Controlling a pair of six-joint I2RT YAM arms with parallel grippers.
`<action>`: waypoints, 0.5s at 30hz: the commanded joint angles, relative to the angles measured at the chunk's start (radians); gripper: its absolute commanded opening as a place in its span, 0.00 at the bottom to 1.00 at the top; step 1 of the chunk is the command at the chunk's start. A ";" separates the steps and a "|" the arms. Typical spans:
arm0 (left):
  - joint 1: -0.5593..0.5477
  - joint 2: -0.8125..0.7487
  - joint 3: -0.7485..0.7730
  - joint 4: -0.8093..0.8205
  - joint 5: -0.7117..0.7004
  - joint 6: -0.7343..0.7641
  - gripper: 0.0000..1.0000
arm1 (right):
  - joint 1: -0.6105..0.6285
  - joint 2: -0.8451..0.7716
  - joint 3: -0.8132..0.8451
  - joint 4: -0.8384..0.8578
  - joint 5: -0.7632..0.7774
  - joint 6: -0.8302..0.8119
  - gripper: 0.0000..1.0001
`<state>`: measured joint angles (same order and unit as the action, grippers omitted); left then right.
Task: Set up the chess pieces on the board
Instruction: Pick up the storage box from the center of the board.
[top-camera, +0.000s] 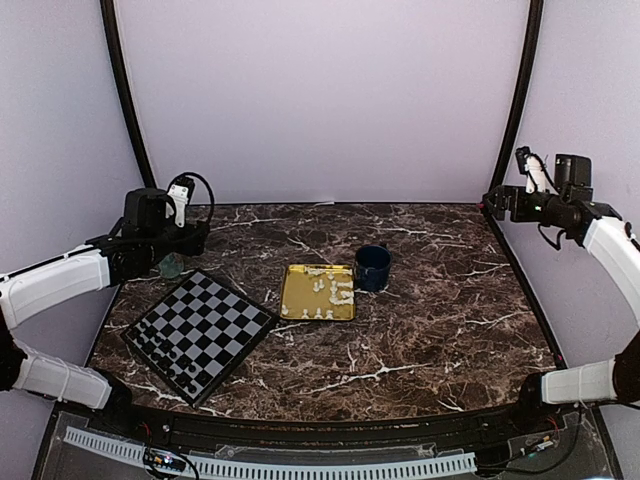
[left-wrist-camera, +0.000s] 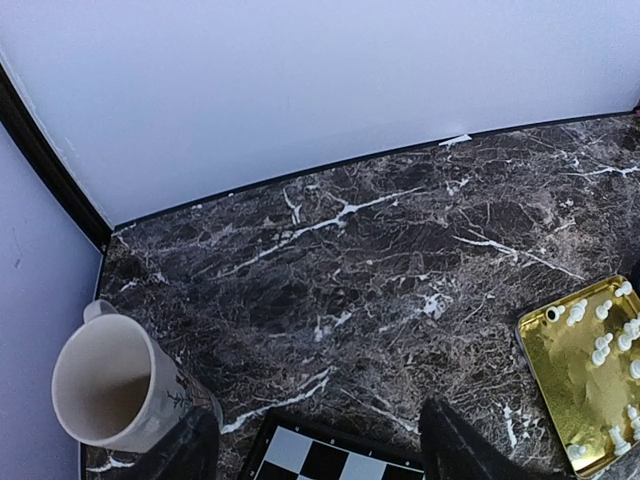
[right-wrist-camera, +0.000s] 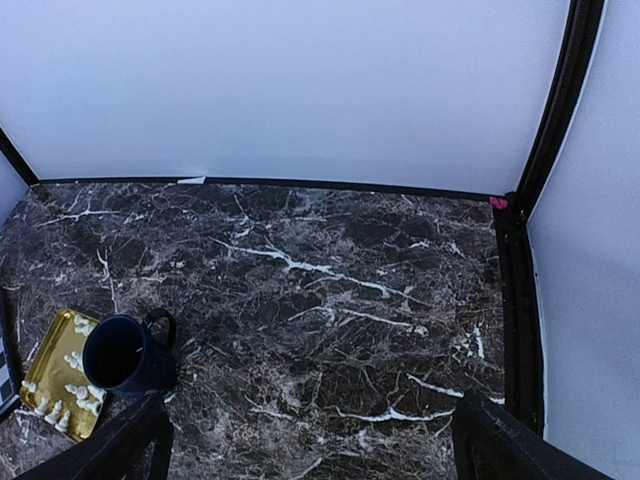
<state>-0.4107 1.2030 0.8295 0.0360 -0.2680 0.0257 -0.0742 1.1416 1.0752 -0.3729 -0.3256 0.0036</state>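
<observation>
The checkered board lies turned at an angle on the left of the marble table, with tiny black pieces along its near edge; its far corner shows in the left wrist view. Several cream-white chess pieces lie in a gold tray, also seen in the left wrist view and the right wrist view. My left gripper is open and empty, raised over the board's far corner. My right gripper is open and empty, high at the far right.
A dark blue mug stands just right of the gold tray; it also shows in the right wrist view. A cream mug stands by the left gripper near the table's left edge. Black frame posts rise at both back corners.
</observation>
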 joint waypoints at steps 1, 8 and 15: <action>0.040 -0.005 -0.027 -0.009 0.162 -0.046 0.69 | -0.023 0.014 -0.039 0.024 -0.073 -0.074 0.98; -0.002 0.067 0.044 -0.100 0.252 -0.115 0.62 | 0.034 0.072 -0.037 -0.049 -0.158 -0.238 0.84; -0.084 0.232 0.174 -0.187 0.314 -0.240 0.60 | 0.259 0.150 -0.007 -0.129 -0.154 -0.401 0.62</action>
<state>-0.4549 1.3655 0.9237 -0.0784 -0.0147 -0.1177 0.0654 1.2545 1.0378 -0.4496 -0.4561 -0.2695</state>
